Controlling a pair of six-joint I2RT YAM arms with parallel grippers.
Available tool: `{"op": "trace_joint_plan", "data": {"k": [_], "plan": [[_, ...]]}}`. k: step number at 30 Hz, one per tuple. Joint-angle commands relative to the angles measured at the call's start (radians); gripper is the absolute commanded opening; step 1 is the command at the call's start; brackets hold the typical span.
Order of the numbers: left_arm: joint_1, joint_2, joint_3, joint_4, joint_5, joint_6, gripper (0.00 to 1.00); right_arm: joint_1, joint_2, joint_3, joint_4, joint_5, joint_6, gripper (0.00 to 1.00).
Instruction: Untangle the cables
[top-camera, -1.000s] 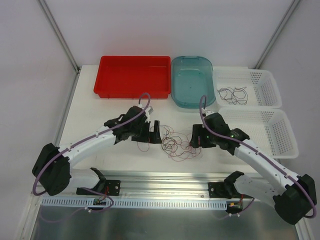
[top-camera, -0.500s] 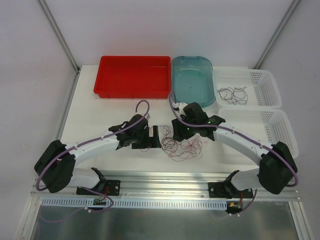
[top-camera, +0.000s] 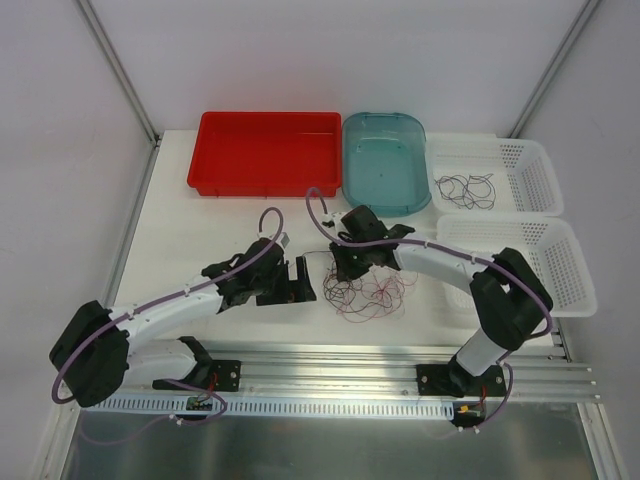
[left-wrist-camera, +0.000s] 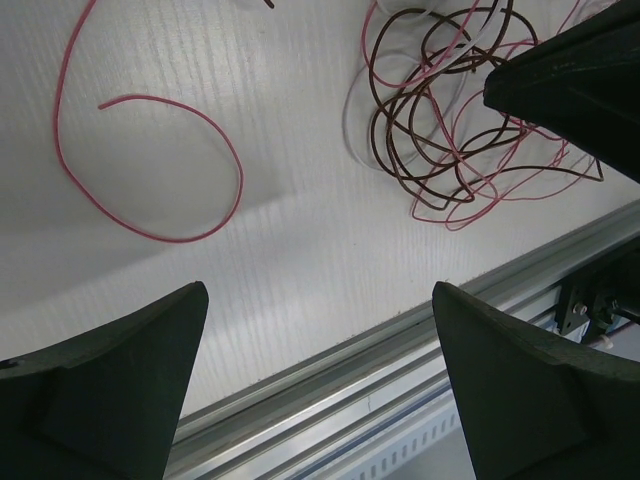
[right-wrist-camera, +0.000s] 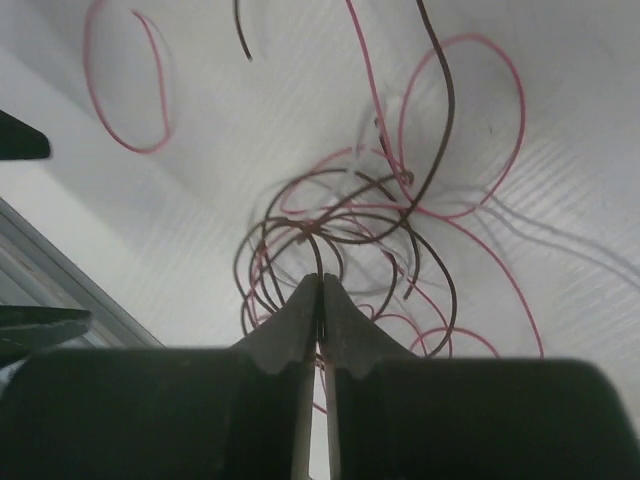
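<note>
Your cables (top-camera: 365, 292) lie tangled on the counter (top-camera: 200, 230), in front of the tub (top-camera: 385, 170). Your right hand (top-camera: 345, 268) is clenched at the tangle's tub-side edge; whether it pinches a strand is unclear. Your left hand (top-camera: 298, 275), further left, is released.

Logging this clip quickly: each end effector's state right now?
Left end effector: open, holding nothing.
Right end effector: closed at the cables; grip unclear.
</note>
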Motion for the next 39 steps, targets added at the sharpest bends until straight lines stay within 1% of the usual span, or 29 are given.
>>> {"op": "trace_joint_plan", "data": {"k": [1, 5, 6, 9, 10, 11, 13, 16, 18, 20, 22, 23, 25, 29, 32, 36, 39], "plan": [[-0.007, -0.061, -0.016, 0.021, -0.030, -0.015, 0.97, 0.026, -0.071, 0.118, 0.009, 0.011, -0.013, 0.06], [-0.005, -0.142, -0.016, 0.018, -0.067, 0.004, 0.97, 0.038, -0.131, 0.271, -0.086, 0.037, -0.007, 0.02], [-0.005, -0.162, -0.016, 0.018, -0.074, 0.016, 0.96, 0.048, -0.134, 0.350, -0.098, 0.049, -0.005, 0.02], [-0.005, -0.250, 0.001, 0.010, -0.114, 0.040, 0.97, 0.060, -0.123, 0.493, -0.161, 0.068, -0.001, 0.01], [-0.004, -0.292, 0.012, 0.007, -0.123, 0.047, 0.97, 0.063, -0.117, 0.588, -0.178, 0.072, 0.001, 0.01], [-0.004, -0.311, 0.018, 0.003, -0.134, 0.054, 0.97, 0.066, -0.112, 0.639, -0.207, 0.077, 0.004, 0.01], [-0.004, -0.357, 0.039, -0.016, -0.159, 0.077, 0.97, 0.072, -0.109, 0.748, -0.216, 0.072, 0.016, 0.01], [-0.004, -0.392, 0.065, -0.037, -0.177, 0.105, 0.96, 0.078, -0.125, 0.843, -0.202, 0.086, 0.039, 0.01], [-0.004, -0.403, 0.072, -0.045, -0.183, 0.123, 0.97, 0.078, -0.138, 0.876, -0.196, 0.120, 0.048, 0.01], [-0.004, -0.408, 0.075, -0.053, -0.197, 0.126, 0.97, 0.078, -0.174, 0.885, -0.175, 0.138, 0.056, 0.01], [-0.004, -0.406, 0.073, -0.054, -0.199, 0.130, 0.97, 0.078, -0.212, 0.854, -0.125, 0.181, 0.064, 0.01], [-0.002, -0.400, 0.072, -0.054, -0.199, 0.130, 0.97, 0.078, -0.262, 0.790, -0.103, 0.198, 0.067, 0.01], [-0.004, -0.382, 0.069, -0.054, -0.196, 0.125, 0.97, 0.078, -0.298, 0.739, -0.075, 0.254, 0.065, 0.01], [-0.004, -0.325, 0.087, -0.050, -0.191, 0.117, 0.97, 0.078, -0.321, 0.693, -0.132, 0.282, 0.081, 0.01], [-0.004, -0.270, 0.105, -0.030, -0.193, 0.125, 0.97, 0.078, -0.355, 0.609, -0.106, 0.276, 0.116, 0.01], [-0.005, -0.201, 0.121, 0.044, -0.176, 0.131, 0.96, 0.077, -0.369, 0.600, -0.119, 0.287, 0.125, 0.01], [-0.005, -0.138, 0.141, 0.116, -0.134, 0.133, 0.95, 0.078, -0.378, 0.609, -0.132, 0.305, 0.122, 0.01]]}}
